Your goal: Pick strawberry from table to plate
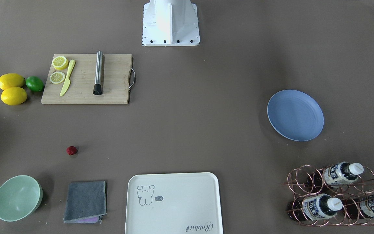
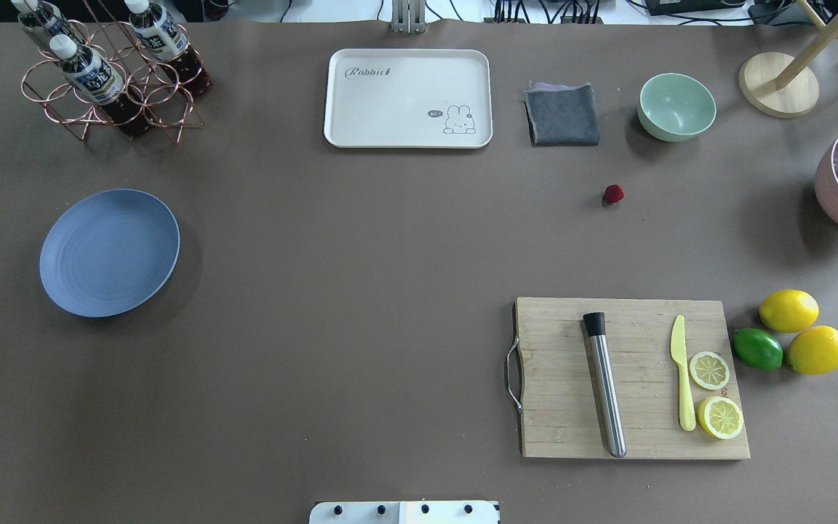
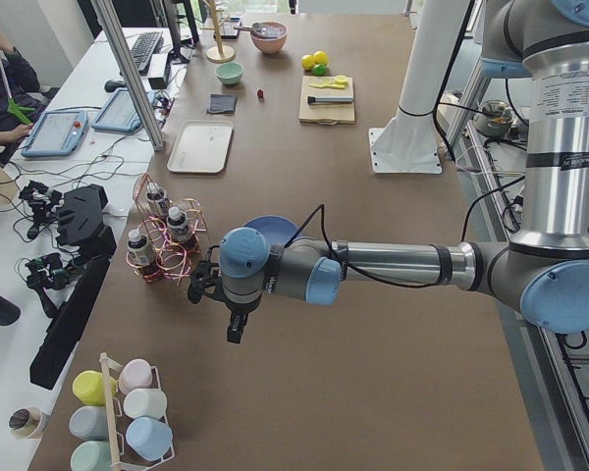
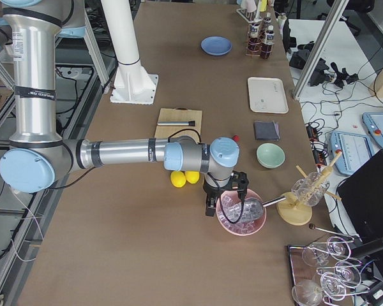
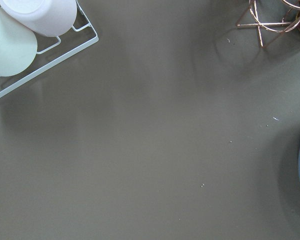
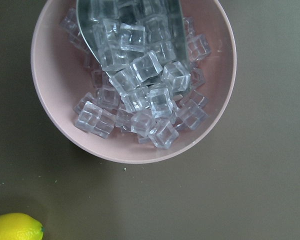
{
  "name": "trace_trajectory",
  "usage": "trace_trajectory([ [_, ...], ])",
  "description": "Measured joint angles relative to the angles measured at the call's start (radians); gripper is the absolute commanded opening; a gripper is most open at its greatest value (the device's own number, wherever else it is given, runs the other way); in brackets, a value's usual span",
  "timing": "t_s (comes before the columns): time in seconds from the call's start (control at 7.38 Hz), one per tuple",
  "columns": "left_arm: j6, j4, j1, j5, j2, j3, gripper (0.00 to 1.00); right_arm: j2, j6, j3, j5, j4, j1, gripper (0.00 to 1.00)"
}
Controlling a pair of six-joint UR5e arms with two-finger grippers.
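Note:
The strawberry [image 2: 613,193], tiny and dark red, lies alone on the brown table [image 2: 361,240] between the green bowl and the cutting board; it also shows in the front view [image 1: 71,150]. The blue plate [image 2: 108,252] sits far across the table, beside the bottle rack, with nothing on it. My left gripper [image 3: 234,332] hangs just past the plate, near the table's left end. My right gripper [image 4: 209,209] hovers at the pink ice bowl [image 6: 132,85], well beyond the strawberry. Both show only in the side views, and both are open.
A wooden cutting board [image 2: 630,378] carries a steel rod, a yellow knife and lemon slices; two lemons and a lime [image 2: 757,348] lie beside it. A green bowl [image 2: 676,106], grey cloth [image 2: 561,114], cream tray [image 2: 408,98] and bottle rack [image 2: 110,76] line the far edge.

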Motion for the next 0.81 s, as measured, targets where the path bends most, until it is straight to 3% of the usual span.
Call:
trace_trajectory([
  [0.41,-0.004,-0.127,0.023,0.002,-0.027,0.007,0.98,0.015,0.004,0.020,0.009,0.224,-0.005,1.00],
  [0.81,-0.203,-0.227,0.141,0.015,-0.036,0.043,0.98,0.032,0.109,0.052,0.003,0.275,-0.093,1.00],
])
